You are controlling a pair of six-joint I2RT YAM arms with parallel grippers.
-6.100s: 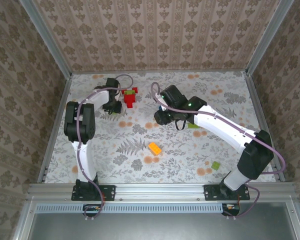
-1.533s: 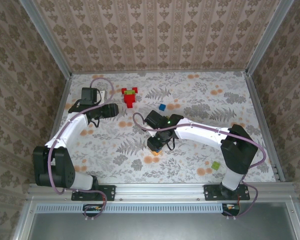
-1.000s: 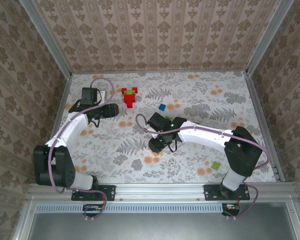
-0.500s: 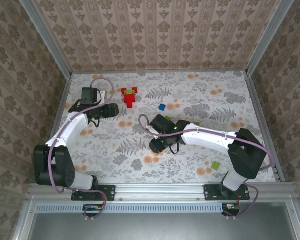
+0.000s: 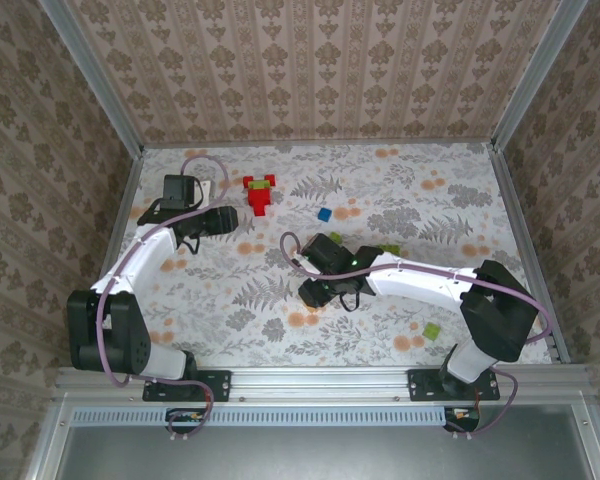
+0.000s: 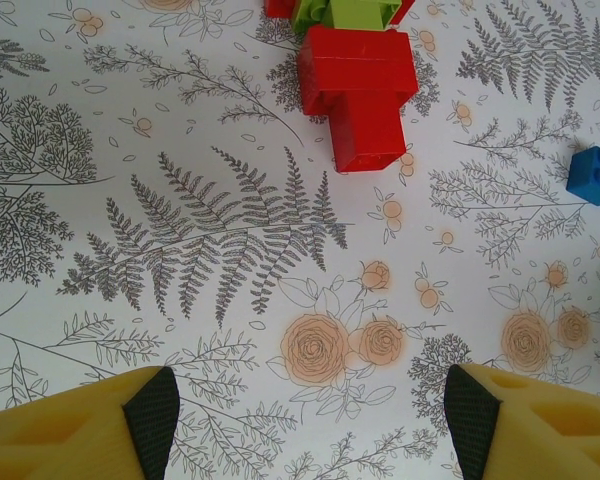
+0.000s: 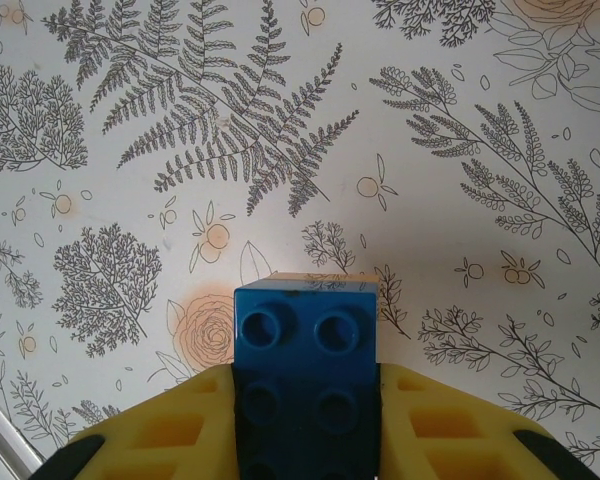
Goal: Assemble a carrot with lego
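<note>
The right fingers (image 7: 208,412) have clamped on a blue brick (image 7: 305,335) at lower centre. The orange brick (image 7: 325,279) is still on the surface, beneath the blue one. The left fingers (image 6: 152,415) stand open below the red-green stack (image 6: 358,90), so joining the pieces seems next.

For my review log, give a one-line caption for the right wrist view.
Right end effector shut on a blue studded plastic lego brick, over the floral-printed table.
</note>
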